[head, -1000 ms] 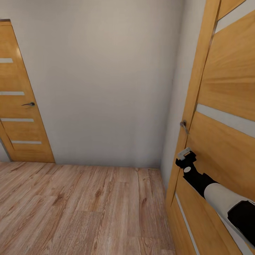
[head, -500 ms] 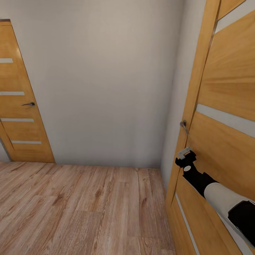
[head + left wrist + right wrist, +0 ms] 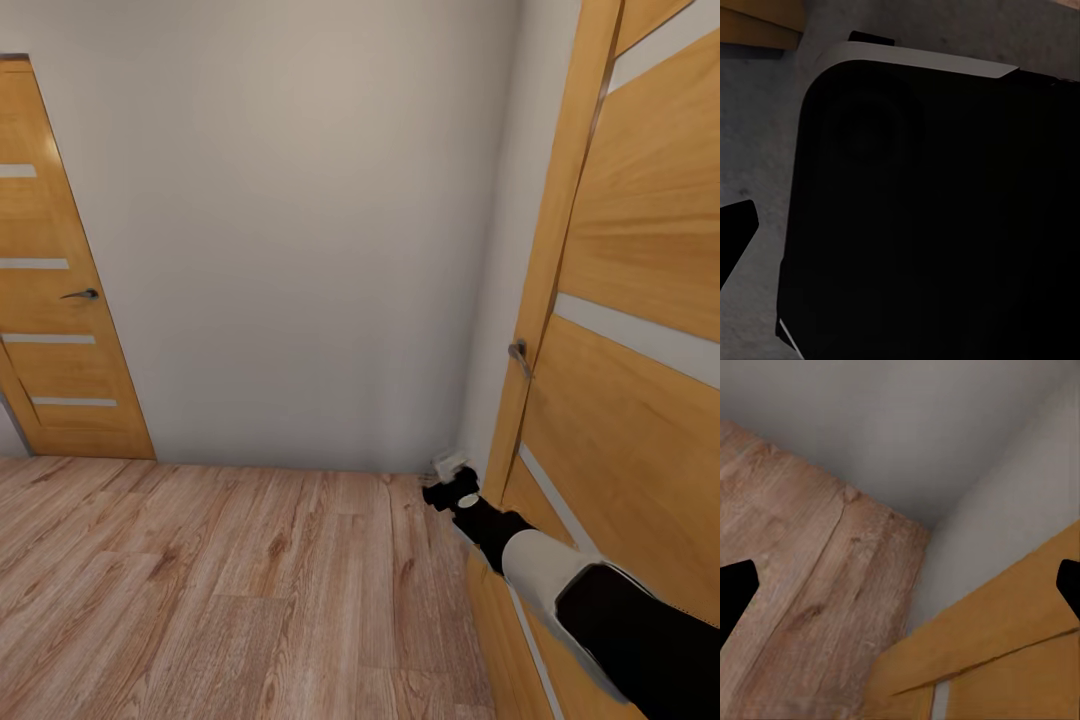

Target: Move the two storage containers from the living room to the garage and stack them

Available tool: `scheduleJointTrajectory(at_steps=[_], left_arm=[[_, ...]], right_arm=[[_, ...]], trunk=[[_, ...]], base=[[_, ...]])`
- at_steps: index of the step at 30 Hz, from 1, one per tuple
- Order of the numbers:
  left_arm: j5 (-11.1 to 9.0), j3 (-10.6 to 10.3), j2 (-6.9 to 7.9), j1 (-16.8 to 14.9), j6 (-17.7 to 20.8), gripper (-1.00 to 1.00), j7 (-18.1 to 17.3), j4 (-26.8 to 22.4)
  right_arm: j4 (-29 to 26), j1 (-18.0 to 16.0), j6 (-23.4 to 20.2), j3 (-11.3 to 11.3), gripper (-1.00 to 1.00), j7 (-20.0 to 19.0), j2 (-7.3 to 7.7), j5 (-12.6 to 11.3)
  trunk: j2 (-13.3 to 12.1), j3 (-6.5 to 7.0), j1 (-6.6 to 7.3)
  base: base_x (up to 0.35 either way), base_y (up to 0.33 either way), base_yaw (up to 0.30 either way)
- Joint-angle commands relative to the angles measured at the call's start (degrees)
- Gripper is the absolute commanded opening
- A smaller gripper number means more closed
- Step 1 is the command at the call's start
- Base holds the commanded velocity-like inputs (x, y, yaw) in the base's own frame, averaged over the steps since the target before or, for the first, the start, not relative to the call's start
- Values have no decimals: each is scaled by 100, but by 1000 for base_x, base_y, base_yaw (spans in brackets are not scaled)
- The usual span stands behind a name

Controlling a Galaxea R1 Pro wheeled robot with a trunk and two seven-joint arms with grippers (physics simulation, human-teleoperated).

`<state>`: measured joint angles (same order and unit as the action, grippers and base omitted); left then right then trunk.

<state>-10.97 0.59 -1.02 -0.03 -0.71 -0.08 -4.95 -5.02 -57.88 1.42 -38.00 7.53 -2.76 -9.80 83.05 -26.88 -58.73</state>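
Your right hand [image 3: 452, 478] hangs empty at 4 o'clock, fingers apart, beside the wooden door [image 3: 640, 400] by the wall corner. A dark robot body [image 3: 930, 225] blocks the left wrist camera, so your left hand's state is unreadable.

No readable text, label, brand, number or sign appears in any view. The doors, walls and wood floor all carry plain, unmarked surfaces
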Motion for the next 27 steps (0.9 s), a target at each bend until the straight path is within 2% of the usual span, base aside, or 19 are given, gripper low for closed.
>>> scheduleJointTrajectory(at_steps=[1, 5, 7, 9, 11, 12, 14, 15, 16, 18, 19, 20, 21, 23, 24, 27], left_arm=[[-37, 3, -2, -2, -8, 100, -1, -1], [-37, 3, -3, -3, -8, 100, -1, 1], [-37, 3, -3, -2, -8, 100, -1, 0], [-37, 3, -3, -2, -8, 100, -1, 2], [-37, 5, -3, 0, -8, 100, -1, 2], [-37, 4, -4, 1, -8, 100, -1, 2], [-37, 5, -4, 2, -8, 100, -1, 2], [-37, 4, -4, 2, -8, 100, -1, 3], [-37, 4, -4, 2, -8, 100, -1, 3], [-37, 4, -4, 1, -8, 100, -1, 3], [-37, 3, -4, 0, -8, 100, -1, 3], [-37, 3, -4, 0, -8, 100, -1, 3], [-37, 3, -4, 1, -8, 100, -1, 3], [-37, 5, -4, 2, -8, 100, -1, 3], [-37, 4, -4, 2, -8, 100, -1, 3], [-37, 5, -4, 0, -8, 100, -1, 3]], right_arm=[[263, 28, 195, -48, 100, -284, -30, -377], [549, 114, 412, -44, 100, -959, -13, -928], [621, 179, 457, -44, 100, -1213, 33, -1081], [665, 381, 417, -49, 100, -1391, 248, -1189], [676, 558, 354, -48, 100, -1443, 391, -1221], [683, 790, 276, -46, 100, -1498, 527, -1247], [687, 1067, 193, -44, 100, -1572, 645, -1263], [690, 1392, 115, -43, 100, -1664, 743, -1272], [691, 1569, 81, -41, 100, -1712, 781, -1277], [693, 1943, 32, -38, 100, -1802, 840, -1284], [694, 2326, 8, -34, 100, -1867, 874, -1300], [694, 2518, 9, -30, 100, -1891, 886, -1319], [695, 2901, 20, -18, 100, -1924, 905, -1383], [695, 3274, 40, -8, 100, -1947, 916, -1485], [692, 3620, 78, -4, 100, -1945, 919, -1584], [692, 4180, 217, 0, 100, -1922, 910, -1707]], trunk=[[3, -5, 0], [3, -5, 0], [3, -5, 0], [3, -5, 0], [3, -5, 0], [3, -5, 0], [3, -5, 0], [3, -5, 0], [3, -5, 0], [3, -5, 0], [3, -5, 0], [3, -5, 0], [3, -5, 0], [3, -5, 0], [3, -5, 0], [3, -5, 0]], base=[[0, 0, 0], [0, 0, 0], [0, 0, 0], [0, 0, 0], [0, 0, 0], [0, 0, 0], [0, 0, 0], [0, 0, 0], [0, 0, 0], [0, 0, 0], [0, 0, 0], [0, 0, 0], [0, 0, 0], [0, 0, 0], [0, 0, 0], [0, 0, 0]])
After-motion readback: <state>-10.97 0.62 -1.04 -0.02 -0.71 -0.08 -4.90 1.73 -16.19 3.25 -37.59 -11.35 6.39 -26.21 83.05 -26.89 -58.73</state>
